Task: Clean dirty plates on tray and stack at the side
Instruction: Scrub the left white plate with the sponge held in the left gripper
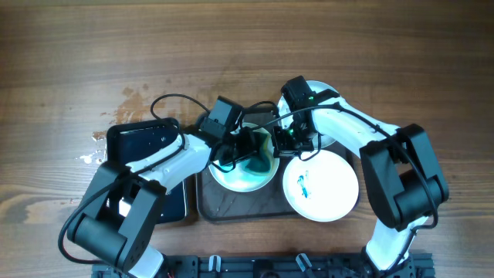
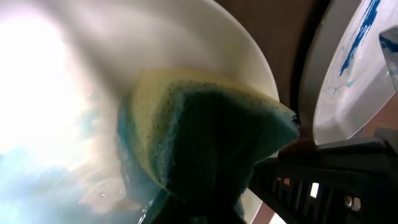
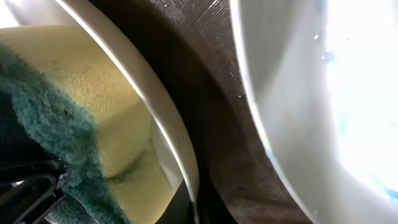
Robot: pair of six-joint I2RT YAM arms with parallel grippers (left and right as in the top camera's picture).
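Plate (image 1: 241,180), sponge (image 2: 205,143) on it, in R gripper

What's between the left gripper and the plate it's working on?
A yellow-and-green sponge, held in the left gripper and pressed onto the plate. Clearest in the left wrist view.

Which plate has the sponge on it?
The left plate on the tray, smeared teal, has the sponge pressed on it. The front right plate shows only a blue streak, and the back plate has blue smears where it shows.
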